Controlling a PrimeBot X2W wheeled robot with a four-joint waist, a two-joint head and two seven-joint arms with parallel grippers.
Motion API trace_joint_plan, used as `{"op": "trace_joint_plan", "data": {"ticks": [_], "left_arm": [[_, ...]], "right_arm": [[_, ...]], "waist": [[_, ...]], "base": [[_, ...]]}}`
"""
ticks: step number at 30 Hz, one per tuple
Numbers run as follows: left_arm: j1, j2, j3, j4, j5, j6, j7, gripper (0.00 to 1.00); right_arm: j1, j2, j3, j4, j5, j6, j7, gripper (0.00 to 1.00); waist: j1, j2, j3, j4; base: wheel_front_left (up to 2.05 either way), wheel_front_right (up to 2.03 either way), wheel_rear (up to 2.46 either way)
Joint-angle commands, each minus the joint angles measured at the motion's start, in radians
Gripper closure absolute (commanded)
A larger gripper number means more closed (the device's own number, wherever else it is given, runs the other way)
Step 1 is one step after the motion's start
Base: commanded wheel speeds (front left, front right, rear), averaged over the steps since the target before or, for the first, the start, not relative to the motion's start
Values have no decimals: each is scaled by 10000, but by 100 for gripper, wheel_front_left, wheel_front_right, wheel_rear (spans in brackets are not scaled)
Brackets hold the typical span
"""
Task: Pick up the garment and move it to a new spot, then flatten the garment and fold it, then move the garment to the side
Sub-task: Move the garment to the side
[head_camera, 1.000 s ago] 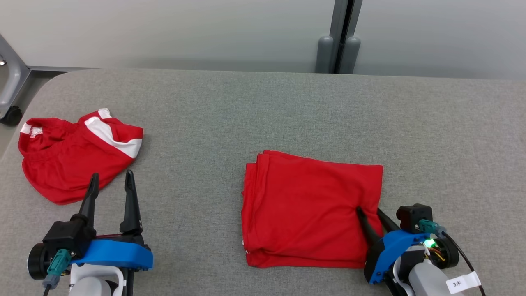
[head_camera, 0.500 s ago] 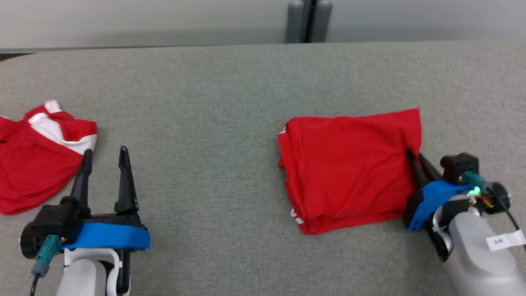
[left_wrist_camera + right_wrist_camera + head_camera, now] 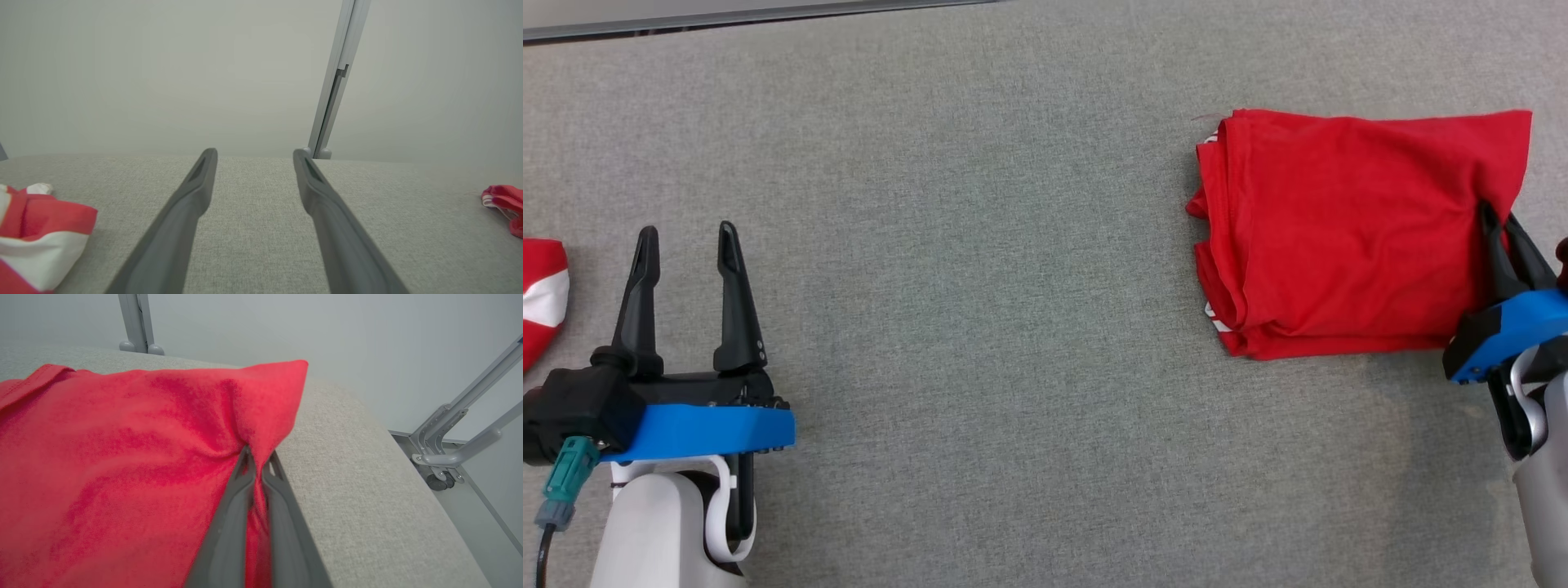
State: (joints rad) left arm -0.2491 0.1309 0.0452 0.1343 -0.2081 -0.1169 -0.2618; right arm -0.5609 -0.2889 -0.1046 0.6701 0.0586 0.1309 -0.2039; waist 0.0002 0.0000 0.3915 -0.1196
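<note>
A folded red garment (image 3: 1347, 229) lies on the grey table at the right. My right gripper (image 3: 1496, 219) is shut on its right edge, and the cloth puckers around the fingertips. In the right wrist view the fingers (image 3: 229, 514) pinch a fold of the garment (image 3: 122, 457), whose far corner stands up a little. My left gripper (image 3: 685, 237) stands open at the lower left, nothing between its fingers (image 3: 192, 204), well away from the garment. An edge of the garment (image 3: 504, 202) shows far right in the left wrist view.
A second red and white garment (image 3: 541, 298) lies at the far left edge, also seen beside my left fingers as a red and white heap (image 3: 36, 237). The table's right end (image 3: 388, 457) curves down near the folded garment; a metal frame on wheels (image 3: 445, 457) stands beyond it.
The right gripper has shut on the garment's right edge and dragged it rightward across the table. The head camera has swung, so the whole scene sits shifted. The left gripper stays open.
</note>
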Motion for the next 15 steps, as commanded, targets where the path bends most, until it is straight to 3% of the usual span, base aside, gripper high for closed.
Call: {"op": "trace_joint_plan", "data": {"ticks": [1,8,15], "left_arm": [[-179,82,-9,-48,82,-54,-41,0],[-414,77,-164,-227,121,-99,-40,0],[-786,52,-437,-428,74,-144,-42,0]], "right_arm": [[0,85,-66,-237,-56,-2,67,100],[-924,-91,-189,-802,-310,-2,584,100],[-2278,-957,-727,-506,-607,-2,1195,100]], "waist": [[-2,0,53,-10],[-2,0,425,200],[-2,0,1003,638]], "base": [[0,0,0],[0,0,0],[0,0,0]]}}
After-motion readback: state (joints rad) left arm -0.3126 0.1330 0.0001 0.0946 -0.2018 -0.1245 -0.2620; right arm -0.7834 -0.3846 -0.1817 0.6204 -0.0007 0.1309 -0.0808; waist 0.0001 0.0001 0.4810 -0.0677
